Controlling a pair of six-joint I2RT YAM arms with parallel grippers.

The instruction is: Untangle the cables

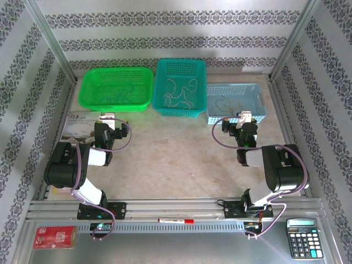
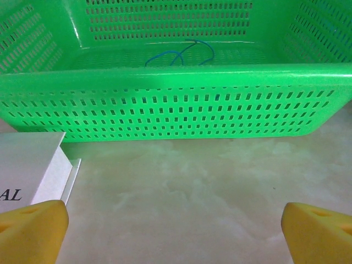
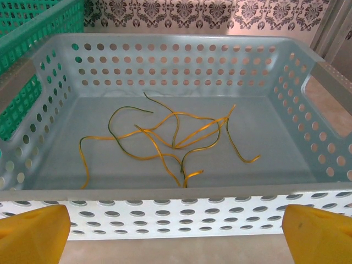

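Observation:
The cables lie sorted in three baskets at the back of the table. Thin blue and dark cables (image 1: 118, 93) rest in the green basket (image 1: 88, 93), and the left wrist view shows a blue cable (image 2: 181, 54) on its floor. Whitish cables (image 1: 179, 93) curl in the teal basket (image 1: 165, 69). Yellow and dark cables (image 3: 165, 135) sprawl loosely in the light blue basket (image 3: 165, 192). My left gripper (image 2: 176, 236) stands open just short of the green basket's front wall (image 2: 176, 104). My right gripper (image 3: 176, 236) is open in front of the light blue basket, holding nothing.
A white booklet (image 1: 80, 126) lies left of the left gripper (image 1: 109, 120), close to its left finger (image 2: 33, 231). The teal basket's wall (image 3: 33, 33) borders the light blue one. A calculator (image 1: 301, 237), a red packet (image 1: 54, 237) and a pen (image 1: 176, 220) sit near the front rail.

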